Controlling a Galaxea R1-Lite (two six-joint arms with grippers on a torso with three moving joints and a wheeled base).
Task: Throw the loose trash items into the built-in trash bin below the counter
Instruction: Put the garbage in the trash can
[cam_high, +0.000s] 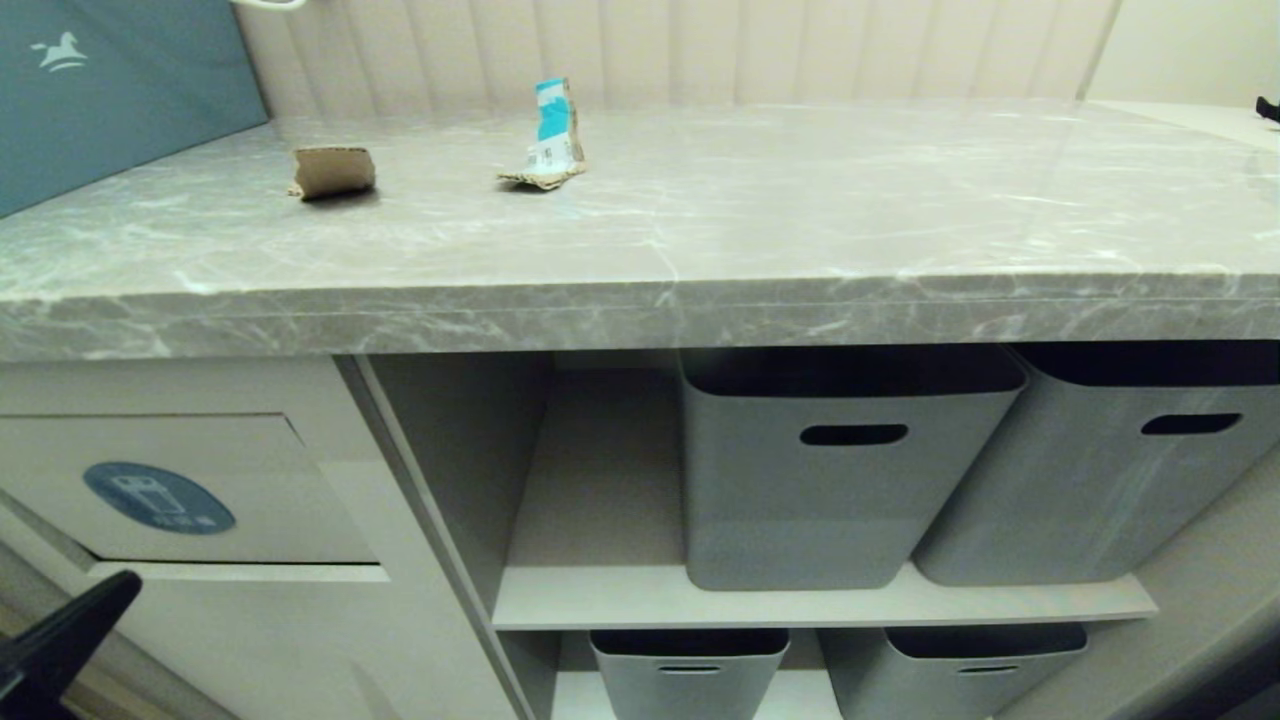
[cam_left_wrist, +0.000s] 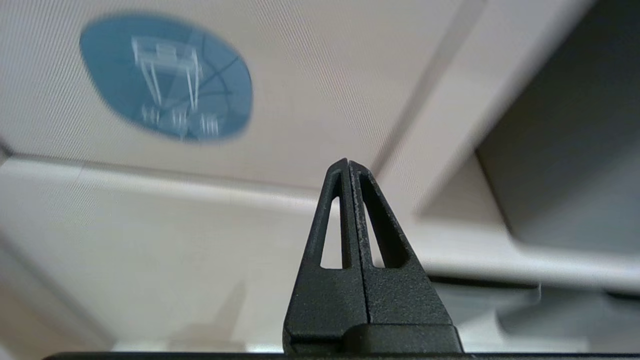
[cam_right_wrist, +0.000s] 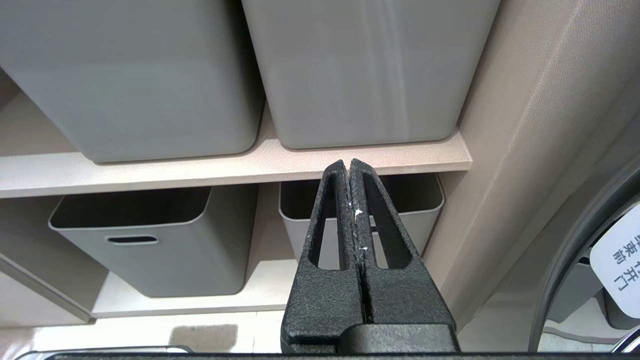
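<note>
- Nearest, the left claw (cam_left_wrist: 348, 165) hangs low before the beige cabinet's tilting flap with its blue oval sticker (cam_high: 158, 497), fingers pressed together, holding nothing.
- The right claw (cam_right_wrist: 348, 162), likewise pressed together and empty, is parked facing the grey plastic baskets (cam_right_wrist: 150, 240).
- Farther off, on the grey marble-look worktop (cam_high: 700, 290), lie a curled plain brown cardboard scrap (cam_high: 333, 171) and a folded teal-and-white carton piece (cam_high: 551, 136).
- Judgement: between drops; next calls for raising the left claw to a scrap.

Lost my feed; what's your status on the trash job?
Left gripper shut, empty, by bin flap. Right gripper shut, parked by baskets. Two scraps on counter: brown, teal. Flap closed.
</note>
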